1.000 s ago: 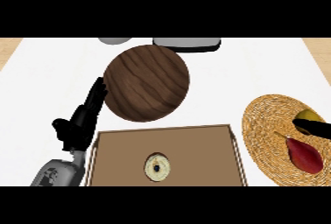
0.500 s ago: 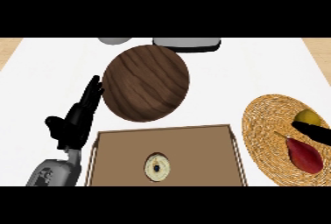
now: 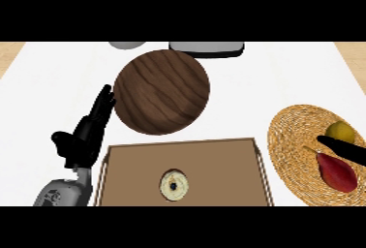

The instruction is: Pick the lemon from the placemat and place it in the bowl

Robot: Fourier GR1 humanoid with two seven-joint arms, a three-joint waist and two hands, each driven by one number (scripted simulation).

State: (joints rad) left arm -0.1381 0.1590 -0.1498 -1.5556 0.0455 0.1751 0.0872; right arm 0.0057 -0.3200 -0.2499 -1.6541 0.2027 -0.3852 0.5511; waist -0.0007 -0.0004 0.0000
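Reaching in at the right edge, the right robot hand (image 3: 343,147) lies beside the lemon (image 3: 341,131) on the woven placemat (image 3: 293,145); grip unclear. Wooden bowl (image 3: 161,92) holds nothing. Left robot hand (image 3: 87,133) rests, fingers straight. Grasp and transfer remain.

The white counter (image 3: 57,82) holds a few things. A big round wooden bowl (image 3: 162,92) sits in the middle. Just near of it lies a brown tray (image 3: 121,164). On the right sits a round woven placemat (image 3: 297,145). At the far edge are a grey round thing (image 3: 127,44) and a grey and black thing (image 3: 207,48), both cut off from view.
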